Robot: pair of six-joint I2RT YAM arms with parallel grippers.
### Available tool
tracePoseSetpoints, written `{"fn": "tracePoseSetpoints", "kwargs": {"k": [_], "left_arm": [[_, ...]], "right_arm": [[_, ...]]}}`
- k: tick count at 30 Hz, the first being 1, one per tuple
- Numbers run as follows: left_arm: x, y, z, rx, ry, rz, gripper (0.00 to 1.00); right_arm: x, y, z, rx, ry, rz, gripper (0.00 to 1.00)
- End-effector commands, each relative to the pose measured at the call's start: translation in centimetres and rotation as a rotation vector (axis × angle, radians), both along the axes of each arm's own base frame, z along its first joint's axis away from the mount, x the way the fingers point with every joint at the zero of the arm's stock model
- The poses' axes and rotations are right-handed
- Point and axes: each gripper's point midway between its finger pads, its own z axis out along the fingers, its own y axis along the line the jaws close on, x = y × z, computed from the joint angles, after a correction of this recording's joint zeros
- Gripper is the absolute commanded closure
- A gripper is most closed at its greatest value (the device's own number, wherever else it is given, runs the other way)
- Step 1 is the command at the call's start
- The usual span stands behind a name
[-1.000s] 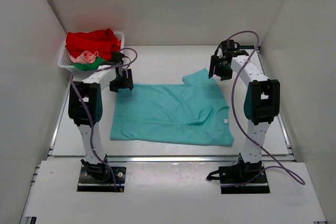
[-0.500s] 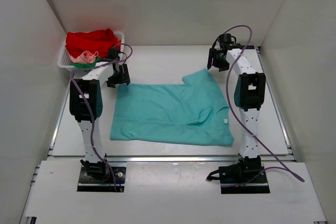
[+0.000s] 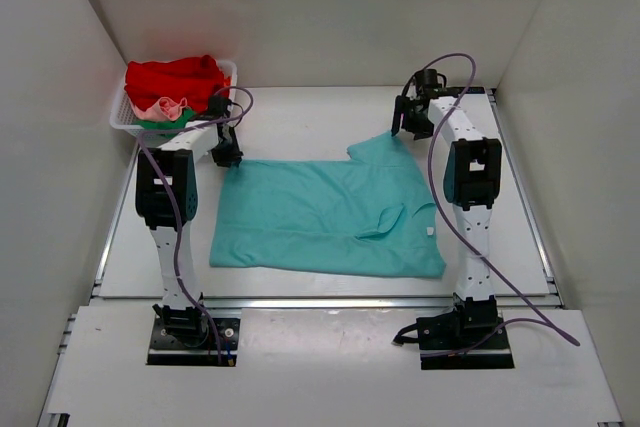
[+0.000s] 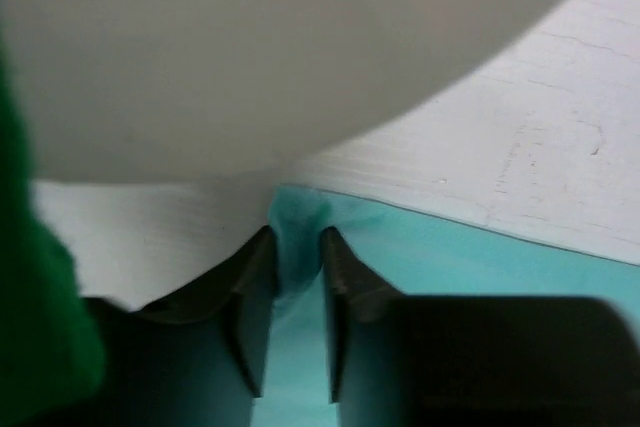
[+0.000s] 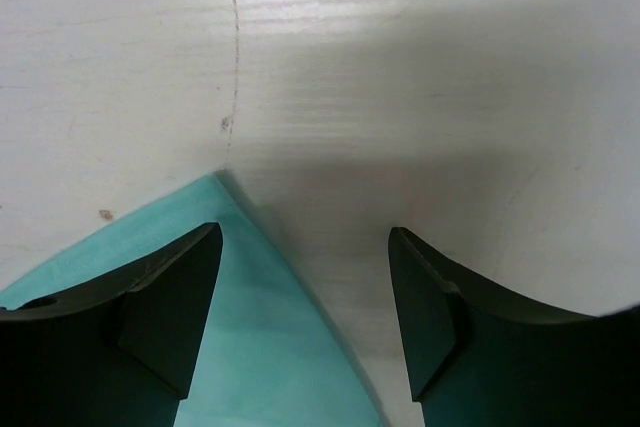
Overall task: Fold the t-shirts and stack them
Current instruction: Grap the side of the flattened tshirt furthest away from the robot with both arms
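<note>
Top cam wide overhead; wrist cams near teal shirt [image 3: 320, 217].

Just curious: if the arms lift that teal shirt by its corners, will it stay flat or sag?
Likely sag: the teal t-shirt is thin cloth, bunched where the left gripper pinches its corner. It looks light, so a push would probably wrinkle it, not slide it.

We can read no text, brand, number or sign in any of these views. The only label we find is a small white tag [image 3: 432, 232] at the right edge of the teal t-shirt [image 3: 320, 212], and it is too small for us to read.
</note>
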Motion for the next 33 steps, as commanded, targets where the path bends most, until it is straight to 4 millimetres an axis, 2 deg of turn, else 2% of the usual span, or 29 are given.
{"fn": "tracePoseSetpoints", "kwargs": {"k": [1, 3, 5, 6, 9, 12, 16, 18, 20, 21, 22, 23, 26, 27, 30, 33], "left_arm": [[-0.2, -0.8, -0.7, -0.042, 0.002, -0.014, 0.68], [-0.2, -1.1, -0.6, -0.054, -0.001, -0.013, 0.70], [-0.1, -1.3, -0.2, -0.071, -0.013, -0.018, 0.73], [-0.1, -1.4, -0.4, -0.077, -0.014, -0.018, 0.77], [-0.1, -1.2, -0.3, -0.085, -0.018, -0.013, 0.85], [-0.1, -1.6, -0.4, -0.102, -0.020, -0.021, 0.86], [-0.2, -1.9, -0.3, -0.111, -0.019, -0.028, 0.87], [-0.1, -1.9, -0.5, -0.111, -0.018, -0.030, 0.87], [-0.3, -1.9, -0.5, -0.116, -0.015, -0.029, 0.87], [-0.2, -1.8, -0.2, -0.120, -0.022, -0.029, 0.87], [-0.4, -1.3, -0.7, -0.114, -0.010, -0.018, 0.87], [-0.2, -1.6, -0.6, -0.115, -0.015, -0.023, 0.88], [0.3, -1.6, -0.3, -0.137, -0.023, -0.029, 0.93], [0.3, -1.6, -0.4, -0.142, -0.020, -0.028, 1.00], [0.2, -1.5, -0.1, -0.146, -0.015, -0.041, 1.00], [0.4, -1.0, 0.9, -0.148, -0.052, -0.038, 1.00]], "right_arm": [[1.4, -0.6, 0.2, 0.024, -0.041, -0.014, 0.36], [1.3, -0.6, -0.6, 0.042, -0.026, -0.018, 0.35], [1.7, -0.5, -0.6, 0.053, -0.033, -0.003, 0.35], [1.6, 0.3, -0.6, 0.069, -0.031, 0.021, 0.35], [1.8, 1.0, -1.0, 0.087, -0.032, 0.061, 0.35], [1.4, 3.0, -1.1, 0.099, -0.021, 0.121, 0.33], [0.5, 4.7, -2.0, 0.135, 0.010, 0.168, 0.36], [0.1, 5.2, -2.5, 0.139, 0.022, 0.199, 0.42], [0.1, 5.6, -2.4, 0.149, 0.027, 0.213, 0.61], [-0.2, 5.8, -2.4, 0.149, 0.036, 0.218, 0.67], [-0.1, 5.6, -2.4, 0.157, 0.033, 0.215, 0.86], [0.1, 5.2, -2.3, 0.158, 0.030, 0.201, 0.99], [0.5, 4.9, -1.1, 0.154, 0.002, 0.210, 1.00], [0.6, 4.7, -0.7, 0.149, -0.007, 0.217, 1.00], [0.2, 5.0, 1.0, 0.124, -0.024, 0.250, 1.00], [-0.3, 5.2, 3.7, 0.079, -0.071, 0.284, 1.00]]}}
